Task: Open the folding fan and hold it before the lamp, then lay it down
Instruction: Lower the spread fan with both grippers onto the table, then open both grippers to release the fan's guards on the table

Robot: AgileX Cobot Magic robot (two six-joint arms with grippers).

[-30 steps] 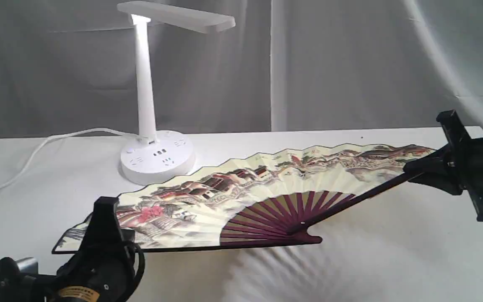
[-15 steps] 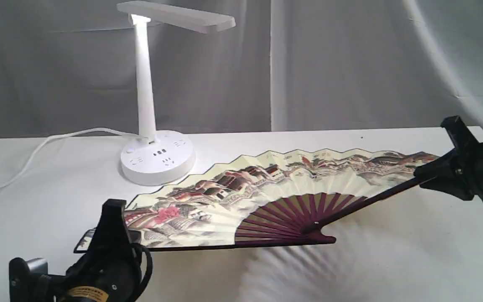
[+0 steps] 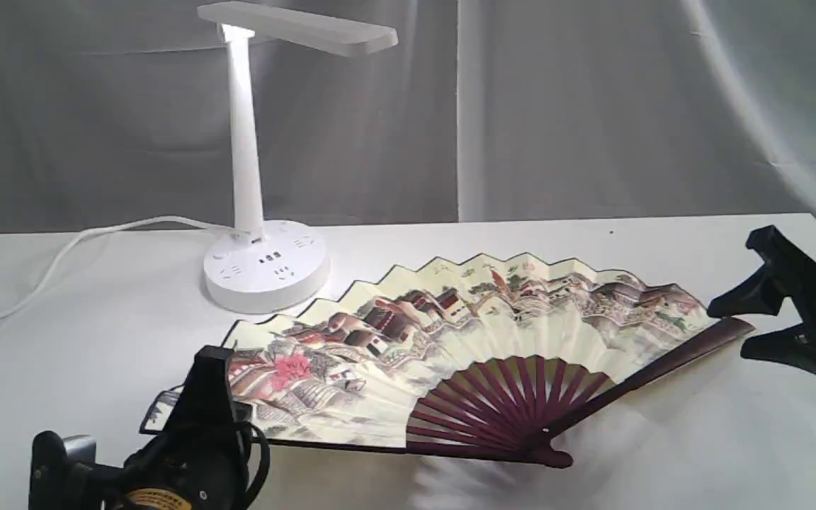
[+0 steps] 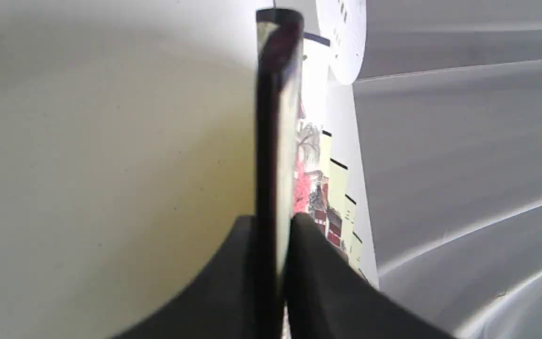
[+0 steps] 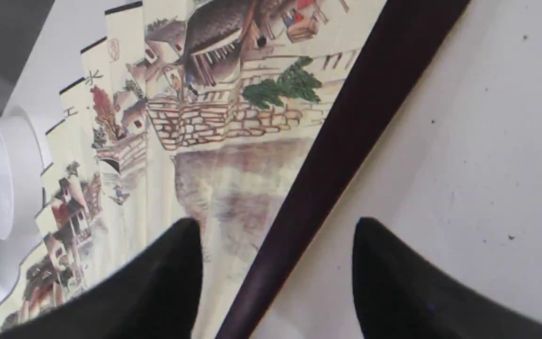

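Note:
The folding fan [image 3: 493, 319] is spread wide on the white table, with its painted village side up and its maroon ribs toward the front. My left gripper [image 3: 211, 365] is shut on its left guard [image 4: 275, 117], holding that end slightly off the cloth. My right gripper [image 3: 728, 329] is open; in the right wrist view [image 5: 278, 226] the right guard [image 5: 355, 117] lies on the table between the spread fingers, touching neither. The white lamp [image 3: 245, 142] stands behind the fan's left half, and its round base [image 3: 266, 273] is just beyond the pleated edge.
The lamp's white cord [image 3: 61, 255] trails left across the table. A grey curtain [image 3: 592, 106] hangs behind the table's far edge. The white tablecloth [image 3: 663, 439] reaches to the front right. The lamp base [image 5: 3, 174] shows beside the fan's pleats.
The fan has come down and shifted right. My right gripper has opened and let go of the right guard, which now rests on the table. The left gripper keeps its hold.

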